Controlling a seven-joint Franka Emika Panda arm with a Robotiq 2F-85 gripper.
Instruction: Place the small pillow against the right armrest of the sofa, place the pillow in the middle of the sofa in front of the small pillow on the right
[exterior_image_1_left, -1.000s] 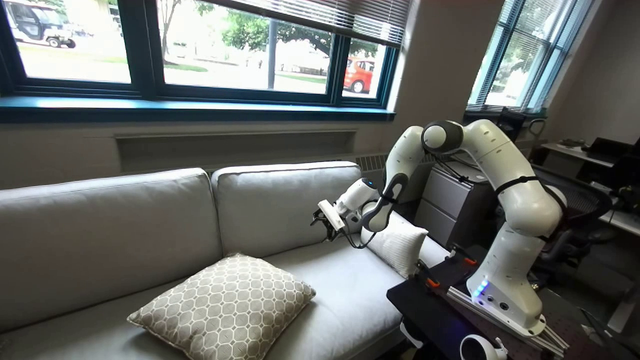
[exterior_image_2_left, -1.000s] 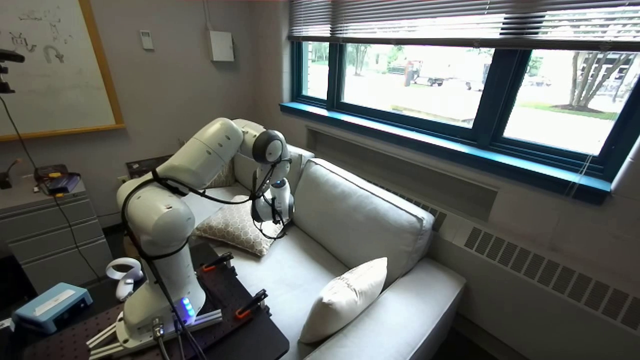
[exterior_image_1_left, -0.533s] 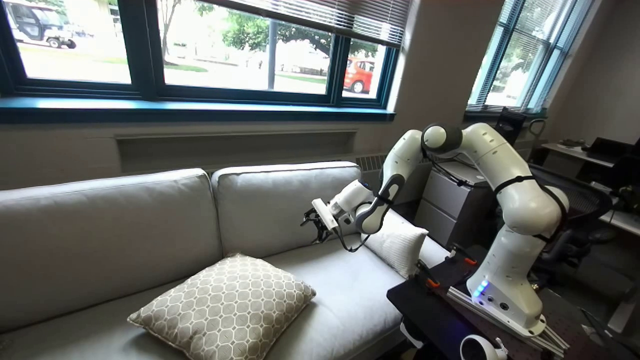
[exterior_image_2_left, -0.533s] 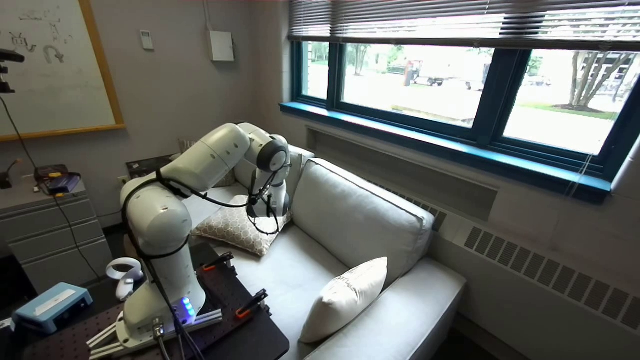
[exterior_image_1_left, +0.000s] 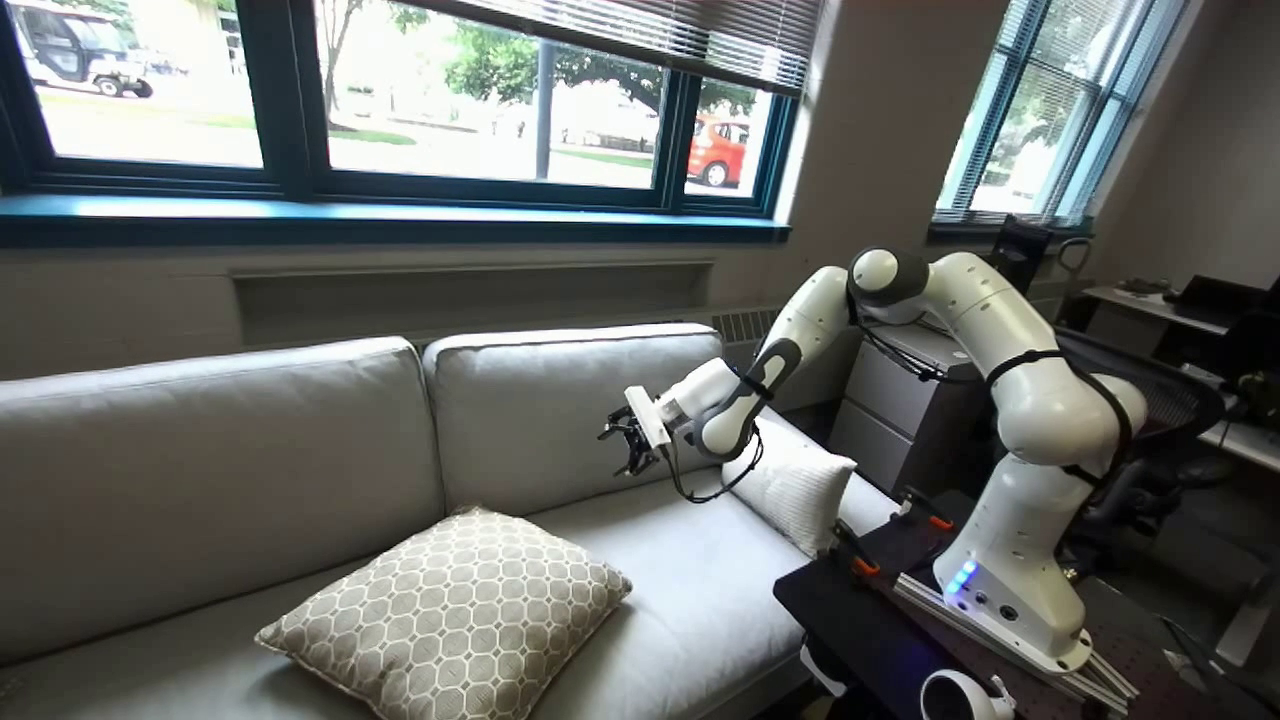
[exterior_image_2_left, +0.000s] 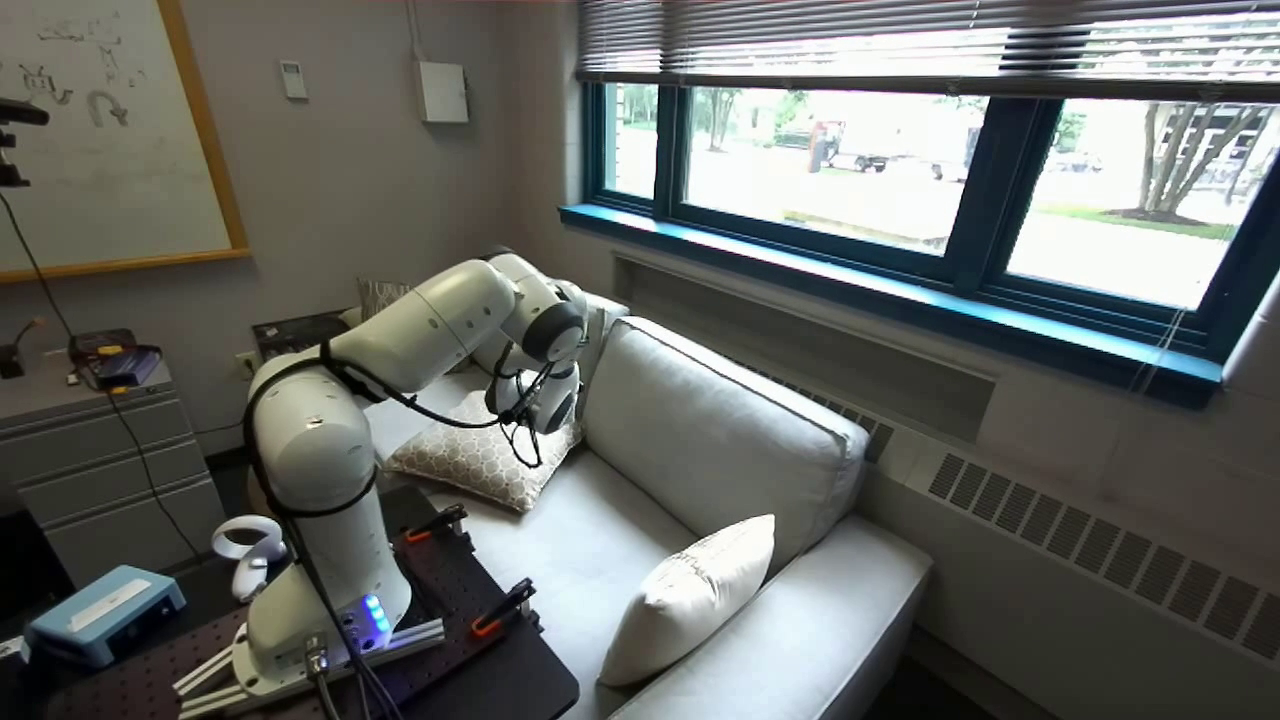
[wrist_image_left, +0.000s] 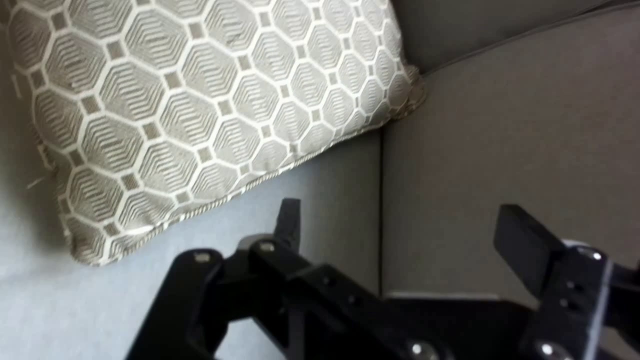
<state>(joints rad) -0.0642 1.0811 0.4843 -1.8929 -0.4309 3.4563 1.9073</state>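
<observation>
The small pillow (exterior_image_2_left: 690, 602) leans against the armrest (exterior_image_2_left: 812, 628), so that half looks done. The patterned pillow (exterior_image_1_left: 452, 612) lies well apart on the sofa (exterior_image_1_left: 680, 570), not yet placed in front; the hand (wrist_image_left: 398, 215) gapes wide, holding nothing.

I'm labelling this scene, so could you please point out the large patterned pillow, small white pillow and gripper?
Large patterned pillow (exterior_image_1_left: 460, 610), in an exterior view: centre of upper face.
Small white pillow (exterior_image_2_left: 690, 603), in an exterior view: centre of visible side.
Gripper (wrist_image_left: 400, 222), wrist view: midway between its fingertips.
</observation>
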